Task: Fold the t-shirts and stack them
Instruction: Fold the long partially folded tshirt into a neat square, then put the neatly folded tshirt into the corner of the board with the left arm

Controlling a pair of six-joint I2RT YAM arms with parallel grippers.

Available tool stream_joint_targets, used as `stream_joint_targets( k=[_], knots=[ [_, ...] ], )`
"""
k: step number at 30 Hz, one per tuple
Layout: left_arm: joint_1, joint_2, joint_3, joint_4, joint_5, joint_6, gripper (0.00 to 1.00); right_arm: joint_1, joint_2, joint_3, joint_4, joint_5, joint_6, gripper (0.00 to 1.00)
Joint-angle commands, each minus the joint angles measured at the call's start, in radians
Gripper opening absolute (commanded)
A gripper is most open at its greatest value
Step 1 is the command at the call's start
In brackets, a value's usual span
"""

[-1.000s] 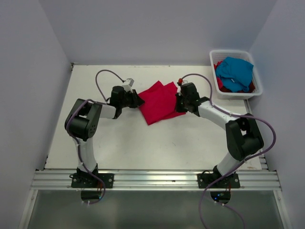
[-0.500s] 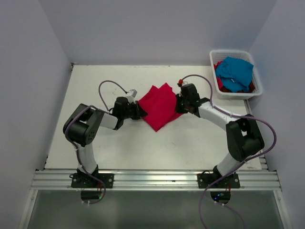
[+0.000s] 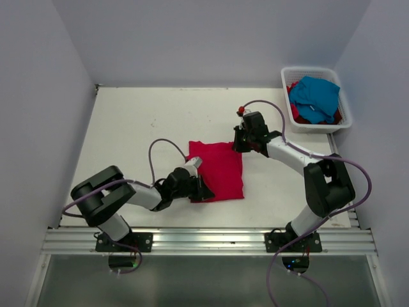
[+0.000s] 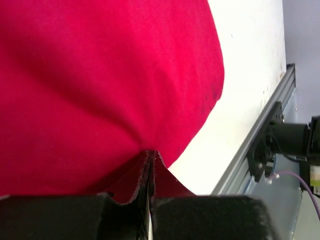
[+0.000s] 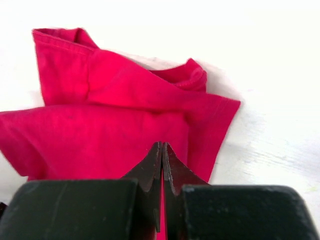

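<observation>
The white desk [image 3: 128,128] fills most of the top view. A red t-shirt [image 3: 220,169] lies on it, folded into a rough rectangle, near the middle and a little toward the near edge, flat on the surface between the two arms.

A white slatted basket [image 3: 284,80] sits at the far right corner of the desk, well apart from that shirt. A crumpled blue t-shirt [image 3: 314,96] lies on top inside it, with red cloth [image 3: 295,114] showing beneath.

The left pincer [image 3: 206,194] is pressed together, pinching the red t-shirt [image 4: 100,75] at its near left corner, and the hem bunches between the fingers [image 4: 125,215]. The right pincer [image 3: 238,146] is likewise closed, but empty, above the far right corner, with a sliver of red visible between its fingers [image 5: 145,172].
</observation>
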Motion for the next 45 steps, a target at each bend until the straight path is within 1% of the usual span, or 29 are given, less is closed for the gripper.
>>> stream_joint_targets(
  k=[1, 2, 3, 4, 5, 7, 8, 11, 12, 14, 17, 18, 19, 20, 21, 22, 23, 25, 27, 28, 30, 32, 34, 36, 37, 39, 41, 42, 45],
  knots=[
    [-0.03, -0.109, -0.067, 0.064, -0.112, -0.086, 0.0, -0.002, -0.035, 0.004, 0.024, -0.134, 0.013, 0.0],
    [-0.035, -0.167, -0.074, 0.05, -0.127, -0.081, 0.03, -0.002, -0.03, -0.001, 0.042, -0.162, 0.019, 0.0],
    [-0.04, -0.194, -0.077, 0.027, -0.148, -0.075, 0.11, 0.0, -0.03, -0.005, 0.054, -0.188, 0.026, 0.0],
    [-0.041, -0.224, -0.078, -0.026, -0.197, -0.051, 0.23, 0.0, -0.027, -0.016, 0.068, -0.212, 0.046, 0.0],
    [-0.041, -0.274, -0.077, -0.051, -0.219, -0.04, 0.46, 0.0, -0.028, -0.022, 0.099, -0.276, 0.056, 0.0],
    [-0.041, -0.323, -0.069, -0.114, -0.285, -0.002, 0.64, 0.003, -0.031, -0.054, 0.136, -0.337, 0.086, 0.0],
    [-0.041, -0.369, -0.066, -0.129, -0.297, 0.012, 0.76, 0.004, -0.044, -0.068, 0.171, -0.387, 0.094, 0.0],
    [-0.041, -0.419, -0.065, -0.155, -0.342, 0.078, 0.89, 0.015, -0.06, -0.125, 0.26, -0.478, 0.138, 0.0],
    [-0.04, -0.42, -0.068, -0.154, -0.352, 0.095, 0.91, 0.017, -0.067, -0.139, 0.277, -0.519, 0.151, 0.0],
    [-0.04, -0.405, -0.086, -0.123, -0.373, 0.132, 0.95, 0.029, -0.068, -0.171, 0.308, -0.538, 0.169, 0.0],
    [-0.017, -0.361, -0.149, 0.045, -0.321, 0.172, 0.91, 0.037, -0.067, -0.208, 0.318, -0.533, 0.168, 0.0],
    [0.02, -0.347, -0.17, 0.105, -0.29, 0.175, 0.89, 0.035, -0.067, -0.215, 0.321, -0.533, 0.168, 0.0],
    [0.045, -0.331, -0.218, 0.248, -0.23, 0.164, 0.87, 0.037, -0.062, -0.232, 0.328, -0.533, 0.172, 0.0],
    [0.069, -0.299, -0.239, 0.326, -0.177, 0.155, 0.76, 0.035, -0.062, -0.24, 0.335, -0.529, 0.174, 0.0],
    [0.124, -0.278, -0.258, 0.398, -0.135, 0.143, 0.68, 0.035, -0.062, -0.246, 0.337, -0.524, 0.177, 0.0],
    [0.147, -0.258, -0.266, 0.497, -0.071, 0.131, 0.6, 0.035, -0.062, -0.254, 0.337, -0.516, 0.177, 0.0],
    [0.164, -0.215, -0.26, 0.527, -0.045, 0.13, 0.37, 0.035, -0.064, -0.257, 0.332, -0.507, 0.177, 0.0],
    [0.195, -0.169, -0.221, 0.575, 0.023, 0.12, 0.02, 0.035, -0.064, -0.258, 0.322, -0.495, 0.171, 0.0],
    [0.218, -0.094, -0.194, 0.65, 0.121, 0.079, 0.0, 0.035, -0.064, -0.26, 0.315, -0.487, 0.166, 0.0],
    [0.224, -0.068, -0.183, 0.735, 0.15, 0.059, 0.0, 0.035, -0.065, -0.26, 0.302, -0.474, 0.163, 0.0],
    [0.232, -0.009, -0.14, 0.788, 0.218, 0.0, 0.0, 0.037, -0.065, -0.26, 0.291, -0.463, 0.152, 0.0],
    [0.232, 0.005, -0.114, 0.812, 0.249, -0.041, 0.0, 0.037, -0.062, -0.262, 0.273, -0.438, 0.149, 0.0],
    [0.229, -0.033, -0.103, 0.84, 0.269, -0.069, 0.0, 0.035, -0.059, -0.266, 0.265, -0.431, 0.142, 0.0],
    [0.229, -0.07, -0.082, 0.794, 0.263, -0.02, 0.0, 0.037, -0.054, -0.278, 0.272, -0.432, 0.143, 0.0],
    [0.229, -0.098, -0.072, 0.705, 0.249, 0.004, 0.0, 0.035, -0.054, -0.28, 0.279, -0.434, 0.143, 0.0],
    [0.235, -0.101, -0.06, 0.637, 0.208, 0.055, 0.0, 0.037, -0.06, -0.285, 0.282, -0.432, 0.148, 0.0],
    [0.247, -0.058, -0.046, 0.606, 0.191, 0.061, 0.0, 0.035, -0.067, -0.288, 0.282, -0.432, 0.148, 0.0],
    [0.265, -0.039, -0.019, 0.551, 0.175, 0.063, 0.0, 0.035, -0.073, -0.289, 0.28, -0.429, 0.146, 0.0],
    [0.293, 0.046, 0.036, 0.471, 0.143, 0.071, 0.0, 0.035, -0.082, -0.291, 0.276, -0.427, 0.146, 0.0]
  ],
)
